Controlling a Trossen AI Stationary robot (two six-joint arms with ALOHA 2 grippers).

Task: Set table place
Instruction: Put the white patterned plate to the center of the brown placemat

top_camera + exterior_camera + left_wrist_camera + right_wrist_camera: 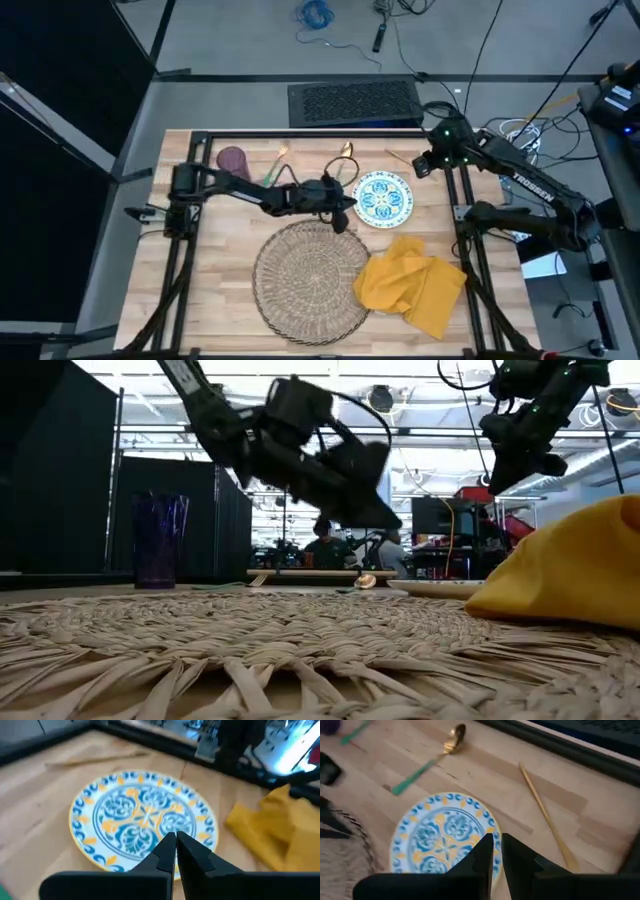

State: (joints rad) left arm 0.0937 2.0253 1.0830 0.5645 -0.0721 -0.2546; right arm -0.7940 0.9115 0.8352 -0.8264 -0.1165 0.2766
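The white plate with a teal and yellow pattern lies flat on the table, to the far right of the round woven mat. A crumpled yellow napkin lies at the mat's right edge. The purple cup stands at the far left, with the fork and the spoon lying to its right. My left gripper is shut and hangs above the plate's left rim. My right gripper is shut too. It hangs high over the table's far right, beyond the plate.
A thin gold stick lies on the planks just beyond the plate. The black frame runs round the tabletop. Bare wood shows left of the mat. People and equipment show in the room behind the table.
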